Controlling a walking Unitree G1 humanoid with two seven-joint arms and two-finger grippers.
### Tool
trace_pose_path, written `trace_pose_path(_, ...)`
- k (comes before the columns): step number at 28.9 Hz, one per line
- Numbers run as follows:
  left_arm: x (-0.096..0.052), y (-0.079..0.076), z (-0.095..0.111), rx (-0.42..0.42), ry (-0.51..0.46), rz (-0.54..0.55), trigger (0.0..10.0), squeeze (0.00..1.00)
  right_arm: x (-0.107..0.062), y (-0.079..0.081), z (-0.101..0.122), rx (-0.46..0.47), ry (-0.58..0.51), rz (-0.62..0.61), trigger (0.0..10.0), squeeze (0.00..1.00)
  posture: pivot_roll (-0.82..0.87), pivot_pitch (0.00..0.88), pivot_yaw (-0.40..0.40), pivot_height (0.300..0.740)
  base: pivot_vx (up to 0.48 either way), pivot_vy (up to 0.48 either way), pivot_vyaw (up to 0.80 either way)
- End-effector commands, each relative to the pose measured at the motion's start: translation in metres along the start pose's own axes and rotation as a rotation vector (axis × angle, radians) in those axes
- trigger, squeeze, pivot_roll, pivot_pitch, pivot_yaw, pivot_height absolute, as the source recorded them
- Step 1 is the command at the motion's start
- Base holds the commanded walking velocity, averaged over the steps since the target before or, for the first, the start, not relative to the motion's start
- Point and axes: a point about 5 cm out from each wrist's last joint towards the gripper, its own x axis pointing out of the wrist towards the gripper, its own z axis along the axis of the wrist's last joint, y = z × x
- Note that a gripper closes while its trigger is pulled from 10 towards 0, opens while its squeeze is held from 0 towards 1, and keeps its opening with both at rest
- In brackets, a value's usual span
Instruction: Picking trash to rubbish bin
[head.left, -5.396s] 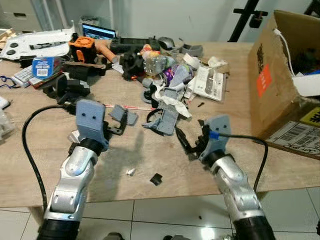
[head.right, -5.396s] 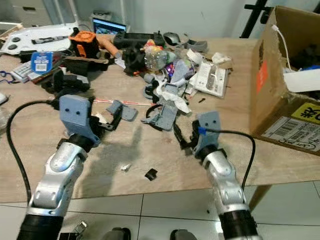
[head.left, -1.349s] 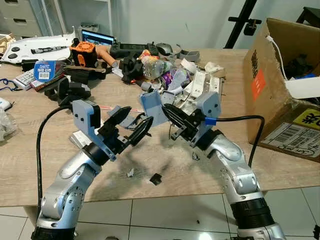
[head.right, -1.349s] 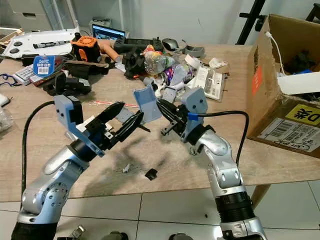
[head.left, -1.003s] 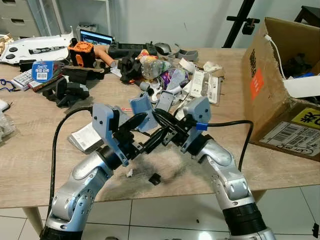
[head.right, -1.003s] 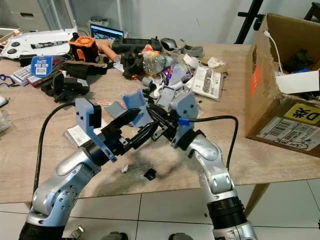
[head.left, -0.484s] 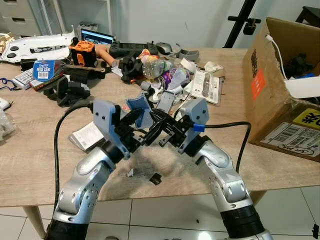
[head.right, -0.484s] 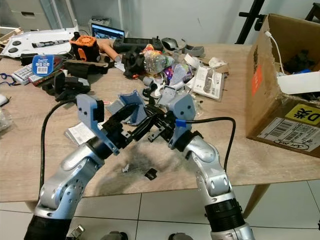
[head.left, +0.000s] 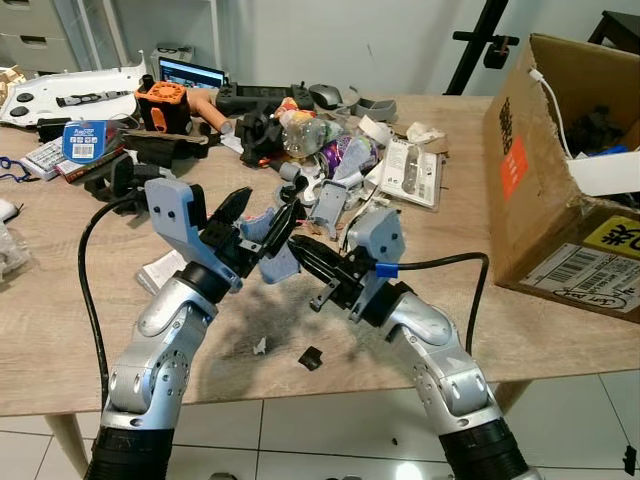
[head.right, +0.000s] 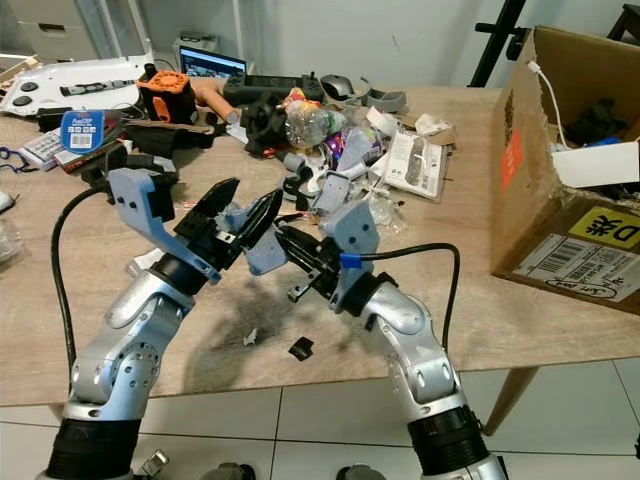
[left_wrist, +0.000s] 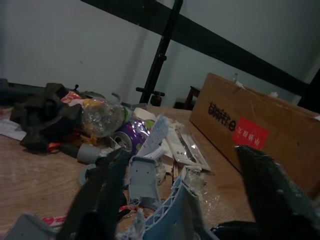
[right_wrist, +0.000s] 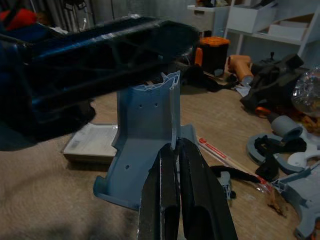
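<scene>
The wooden desk (head.left: 520, 330) carries everything, and places here are told from the blue-grey plastic piece (head.left: 268, 240) held above its near middle. Well to the right of that piece a large cardboard box (head.left: 545, 170) stands open-topped at the desk's right end. Beyond the piece lies a heap of trash (head.left: 335, 160): a crushed clear bottle (head.right: 310, 122), a purple can (left_wrist: 131, 137), grey plastic parts and a white packet. Further back and left of it sits an orange and black device (head.left: 165, 98).

Both silver arms rise from the near edge and bend inward, so that they meet at the piece. The right tool (head.right: 298, 258) points left and up, its two black fingers clenched on the piece's lower edge. The left tool (head.left: 258, 215) comes from the left with its fingers spread wide, one on each side of the piece; whether they touch it cannot be told.

On the desk below the piece lie a small black chip (head.left: 312, 357) and a white scrap (head.left: 260, 346).

The right wrist view shows the piece's ribbed, angled wall up close, with a flat white card (right_wrist: 90, 142) on the desk behind it. The left wrist view looks past the piece's rim to the heap and the box's red label (left_wrist: 249, 134).
</scene>
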Motion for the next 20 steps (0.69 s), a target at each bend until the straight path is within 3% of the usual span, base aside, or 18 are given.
trace_pose_path(1, -0.001, -0.004, 0.0, -0.03, -0.016, -0.014, 0.0, 0.0, -0.004, -0.001, -0.002, -0.001, 0.009, -0.008, 0.0, 0.0, 0.02, 0.188, -0.053, 0.74, 0.0, 0.0, 0.0)
trace_pose_path(3, -0.001, -0.004, 0.0, -0.034, -0.01, -0.027, 0.0, 0.0, -0.003, -0.004, -0.001, -0.004, 0.007, -0.014, 0.0, 0.0, 0.01, 0.198, -0.055, 0.74, 0.0, 0.0, 0.0)
trace_pose_path(4, -0.002, -0.004, -0.001, -0.033, -0.003, -0.025, 0.9, 0.0, -0.003, -0.004, -0.001, -0.006, 0.007, -0.014, 0.0, 0.0, 0.02, 0.199, -0.052, 0.74, 0.0, 0.0, 0.0)
trace_pose_path(6, -0.003, -0.003, -0.001, -0.032, 0.001, -0.023, 0.9, 0.0, -0.003, -0.003, -0.001, -0.007, 0.007, -0.013, 0.0, 0.0, 0.02, 0.19, -0.05, 0.74, 0.0, 0.0, 0.0)
trace_pose_path(7, -0.004, -0.003, -0.001, -0.043, 0.005, -0.029, 10.0, 0.0, -0.004, -0.002, 0.0, -0.007, 0.002, -0.014, 0.0, 0.0, 0.01, 0.172, -0.047, 0.74, 0.0, 0.0, 0.0)
trace_pose_path(11, -0.008, 0.01, 0.0, -0.083, 0.009, -0.004, 10.0, 0.0, -0.003, -0.005, 0.003, -0.011, -0.007, -0.023, 0.0, 0.0, 0.01, 0.195, -0.052, 0.74, 0.0, 0.0, 0.0)
trace_pose_path(12, -0.011, 0.016, 0.004, -0.104, -0.012, 0.023, 10.0, 1.0, -0.005, -0.004, 0.003, -0.012, -0.006, -0.024, 0.0, 0.0, 0.01, 0.181, -0.047, 0.74, 0.0, 0.0, 0.0)
trace_pose_path(20, -0.021, 0.029, 0.011, -0.094, -0.009, 0.039, 10.0, 1.0, -0.005, -0.008, 0.007, -0.023, -0.028, -0.049, 0.0, 0.0, 0.02, 0.183, -0.049, 0.74, 0.0, 0.0, 0.0)
